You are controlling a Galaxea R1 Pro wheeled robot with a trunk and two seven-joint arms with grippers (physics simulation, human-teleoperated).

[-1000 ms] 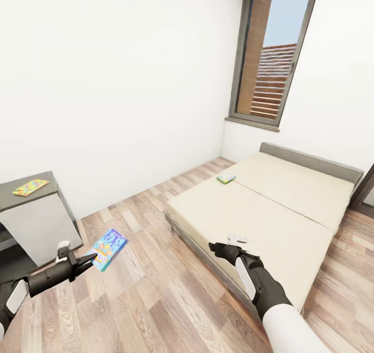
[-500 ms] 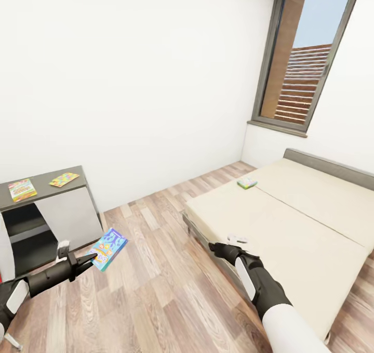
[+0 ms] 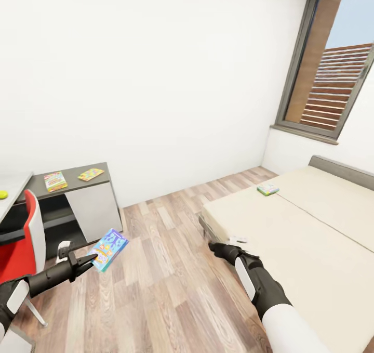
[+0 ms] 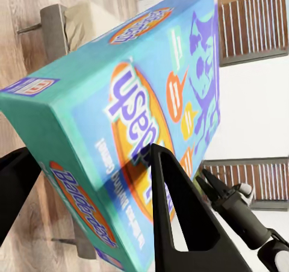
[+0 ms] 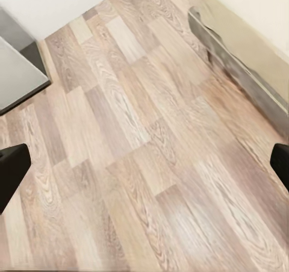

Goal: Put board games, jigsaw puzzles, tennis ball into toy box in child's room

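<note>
My left gripper [image 3: 87, 261] is shut on the blue cartoon board game [image 3: 108, 249], held above the wood floor; up close its cover [image 4: 150, 103] sits between the black fingers [image 4: 177, 212]. My right gripper [image 3: 218, 248] hangs open with nothing in it by the bed's near corner, its fingertips [image 5: 12, 170] spread wide over bare planks. A pale green board game [image 3: 268, 189] lies on the bed [image 3: 311, 228]. Another board game [image 3: 55, 181] and a jigsaw puzzle [image 3: 91, 174] lie on the dark-topped cabinet [image 3: 72, 186]. The table [image 3: 13, 182] shows at the far left with the tennis ball [image 3: 3, 194]. The toy box is out of view.
A red chair [image 3: 23, 241] stands at the table, close to my left arm. The bed's metal frame edge [image 5: 241, 61] runs near my right gripper. Open wood floor [image 3: 166, 270] lies between cabinet and bed. A tall window [image 3: 332, 77] is at the right.
The view has swung left, bringing the cabinet nearer centre and the red chair and table into sight. Both arms keep their pose, the blue game still held.
</note>
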